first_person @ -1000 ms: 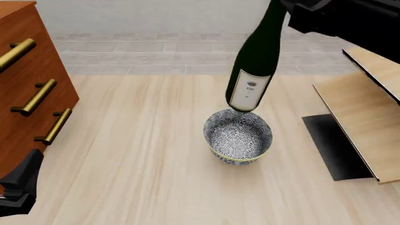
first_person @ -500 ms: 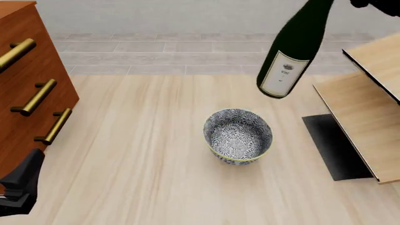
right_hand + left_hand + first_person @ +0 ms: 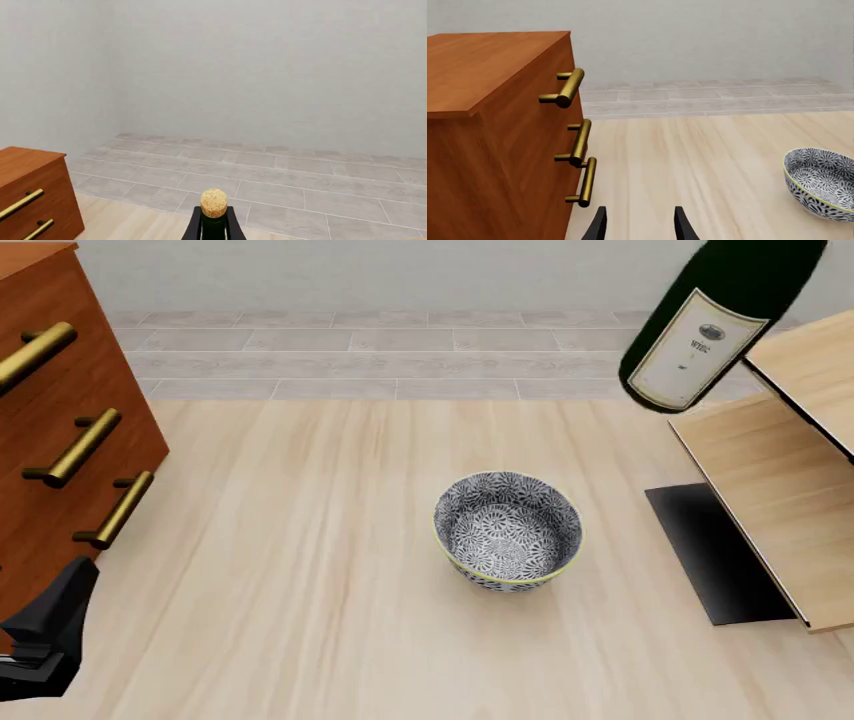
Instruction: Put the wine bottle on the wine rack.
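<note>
The dark green wine bottle (image 3: 707,315) with a white label hangs tilted in the air at the upper right of the front view, its base just above the near edge of the pale-wood wine rack (image 3: 781,490). Its neck runs out of the top of that view. In the right wrist view its tan cork and neck (image 3: 213,210) stand between my right gripper's fingers (image 3: 195,227), which are shut on it. My left gripper (image 3: 639,227) is open and empty, low near the cabinet; its arm shows at the front view's lower left (image 3: 47,635).
A patterned grey-blue bowl (image 3: 507,530) stands at the table's middle, also in the left wrist view (image 3: 820,182). A reddish-brown drawer cabinet (image 3: 67,420) with brass handles stands at the left. The rack's black base plate (image 3: 714,550) lies right of the bowl.
The bottle has been carried up and to the right, from over the bowl to above the rack's edge. The right arm has left the front view. The left arm has not moved.
</note>
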### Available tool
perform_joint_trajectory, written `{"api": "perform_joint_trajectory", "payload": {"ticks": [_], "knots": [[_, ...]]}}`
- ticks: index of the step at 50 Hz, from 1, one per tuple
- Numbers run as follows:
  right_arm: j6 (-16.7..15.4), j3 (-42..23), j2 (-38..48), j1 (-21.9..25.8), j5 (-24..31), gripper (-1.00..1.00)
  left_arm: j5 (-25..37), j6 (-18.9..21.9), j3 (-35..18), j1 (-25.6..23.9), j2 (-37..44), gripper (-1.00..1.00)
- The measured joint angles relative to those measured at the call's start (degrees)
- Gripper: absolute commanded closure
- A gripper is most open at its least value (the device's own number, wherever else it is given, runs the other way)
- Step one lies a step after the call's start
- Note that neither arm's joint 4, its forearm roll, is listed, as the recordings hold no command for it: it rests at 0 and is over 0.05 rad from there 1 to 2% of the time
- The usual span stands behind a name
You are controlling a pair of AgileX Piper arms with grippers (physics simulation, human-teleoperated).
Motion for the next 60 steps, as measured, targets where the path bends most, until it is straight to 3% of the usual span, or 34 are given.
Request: {"api": "perform_joint_trajectory", "payload": {"ticks": [60], "knots": [[7.56,-8.35,-5.06,-20.47,12.76,1.00,-4.54,-0.11,0.00,-1.77,4.59,-1.00]]}}
